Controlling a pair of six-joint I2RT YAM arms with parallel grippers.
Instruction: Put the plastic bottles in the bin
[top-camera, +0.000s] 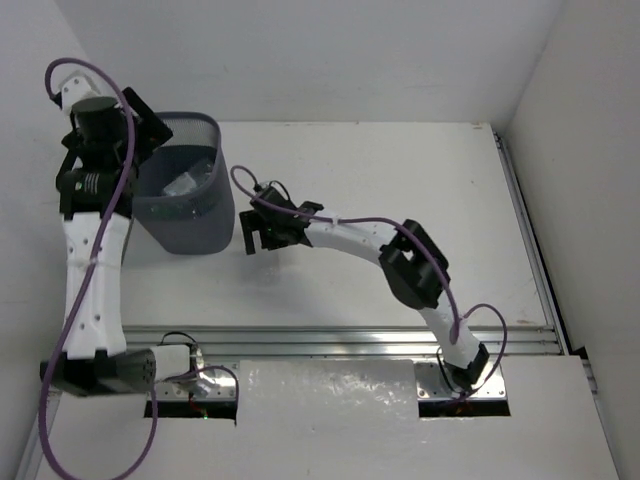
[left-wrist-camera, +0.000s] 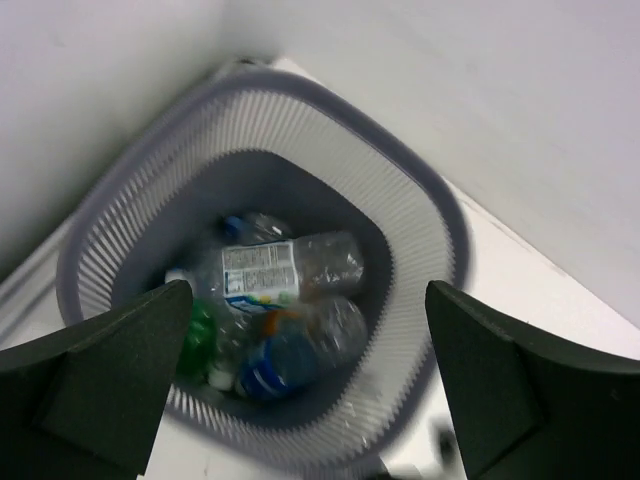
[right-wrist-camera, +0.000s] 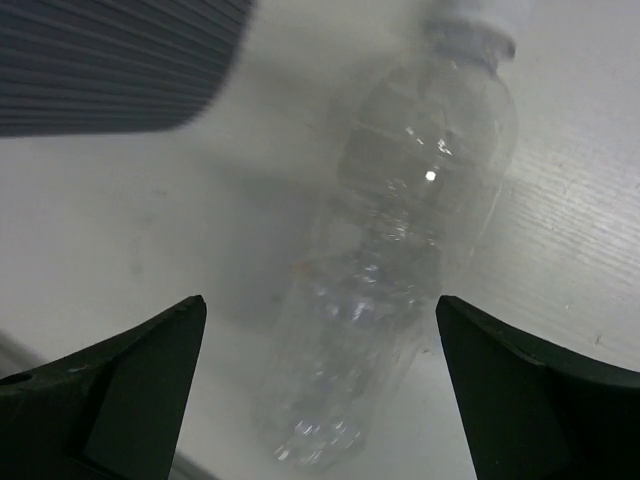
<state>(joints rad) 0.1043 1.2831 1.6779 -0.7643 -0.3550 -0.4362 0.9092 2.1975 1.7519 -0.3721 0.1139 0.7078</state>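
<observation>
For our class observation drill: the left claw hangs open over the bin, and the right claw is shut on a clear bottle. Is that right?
No. The right claw is open above the clear bottle, not shut on it; the right wrist view shows this. The left claw does hang open over the bin.

I see the bin (top-camera: 185, 215) standing upright at the far left of the table (top-camera: 400, 170). It is dark grey, with a finely slatted wall that narrows toward the base. My left wrist view looks straight down into it, where several bottles lie heaped on their sides. A labelled clear bottle (left-wrist-camera: 285, 265) lies on top, with a blue-labelled bottle (left-wrist-camera: 275, 365) nearer me. A green bottle (left-wrist-camera: 200, 335) sits at the left, and a sliver of an orange bottle (left-wrist-camera: 272, 320) shows between them. One crumpled clear bottle (right-wrist-camera: 400, 250) is not in yet. It lies on its side on the table near the bin's wall, its white cap (right-wrist-camera: 480, 15) blurred.
</observation>
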